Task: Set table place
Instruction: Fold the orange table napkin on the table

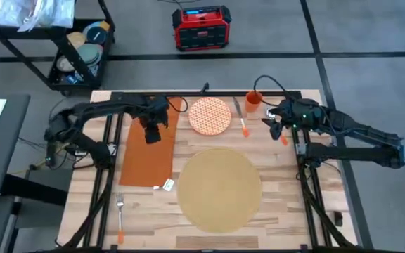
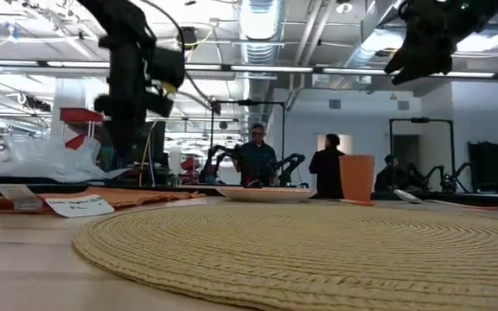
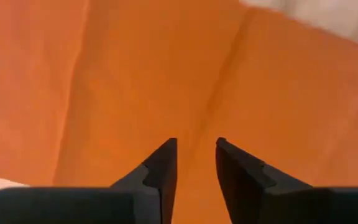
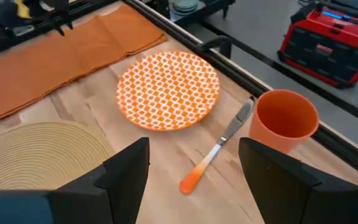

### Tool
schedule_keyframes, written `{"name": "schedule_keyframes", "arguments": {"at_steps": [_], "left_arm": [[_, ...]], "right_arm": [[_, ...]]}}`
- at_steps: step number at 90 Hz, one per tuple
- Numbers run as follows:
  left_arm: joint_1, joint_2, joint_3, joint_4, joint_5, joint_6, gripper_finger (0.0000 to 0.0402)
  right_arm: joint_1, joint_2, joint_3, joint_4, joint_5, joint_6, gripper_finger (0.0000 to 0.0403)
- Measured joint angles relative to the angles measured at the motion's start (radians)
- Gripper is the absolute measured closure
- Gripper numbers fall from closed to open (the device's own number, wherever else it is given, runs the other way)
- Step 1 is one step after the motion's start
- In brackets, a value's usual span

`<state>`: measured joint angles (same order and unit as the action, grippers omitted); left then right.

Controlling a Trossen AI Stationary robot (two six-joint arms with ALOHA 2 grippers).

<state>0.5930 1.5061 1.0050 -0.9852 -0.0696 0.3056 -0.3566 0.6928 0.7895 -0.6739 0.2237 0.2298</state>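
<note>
Light wooden planks make up the table [image 1: 280,204], black frame along its edges. On it I log: tan woven placemat [image 1: 219,188] at centre-near, rust-orange cloth napkin [image 1: 145,158] to its left with a white tag [image 1: 166,185] at its near corner, a fork [image 1: 120,215] with orange handle near the left front edge. Toward the far edge: orange-and-white patterned plate [image 1: 209,115], a knife [image 1: 241,117] with orange handle beside it, an orange cup [image 1: 253,101].

Room: grey floor, a red-and-black case [image 1: 201,27] beyond the table, a black cart [image 1: 83,53] with stacked dishes at far left. Low view shows people [image 2: 257,159] standing in the background among other arms.

Left gripper [image 1: 152,131] sits over the far part of the napkin. From its wrist view I see its fingers [image 3: 161,171] parted by a narrow gap, orange cloth filling the frame close below; whether the tips touch the cloth I cannot tell. Nothing between them.

Right gripper [image 1: 276,127] hovers above the table just right of the knife and near the cup. Its fingers [image 4: 129,168] are spread wide, empty, clear of the plate, knife and cup; the placemat edge lies near
</note>
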Motion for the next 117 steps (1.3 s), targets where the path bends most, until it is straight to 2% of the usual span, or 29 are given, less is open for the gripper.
{"name": "schedule_keyframes", "arguments": {"at_steps": [11, 34, 54, 81, 99, 117], "left_arm": [[0.058, 0.003, 0.000, 0.036, -0.001, 0.063, 0.0308], [0.172, -0.079, 0.000, 0.165, 0.000, 0.208, 0.0308], [0.252, -0.025, -0.003, 0.206, 0.060, 0.281, 0.0308], [0.266, 0.052, -0.003, 0.233, 0.180, 0.353, 0.0308], [0.266, 0.129, -0.003, 0.235, 0.184, 0.374, 0.0308], [0.266, 0.125, -0.003, 0.283, 0.143, 0.366, 0.0308]], "right_arm": [[-0.013, 0.000, 0.000, -0.001, -0.010, 0.000, 0.0168], [-0.013, 0.000, 0.000, 0.000, -0.013, 0.000, 0.0168], [-0.013, 0.001, 0.000, 0.000, -0.013, 0.008, 0.0168], [-0.013, 0.001, 0.000, 0.000, -0.013, 0.047, 0.0168], [-0.013, 0.001, 0.000, 0.000, -0.013, 0.059, 0.0168], [-0.013, 0.001, 0.000, 0.000, -0.013, 0.078, 0.0168]]}}
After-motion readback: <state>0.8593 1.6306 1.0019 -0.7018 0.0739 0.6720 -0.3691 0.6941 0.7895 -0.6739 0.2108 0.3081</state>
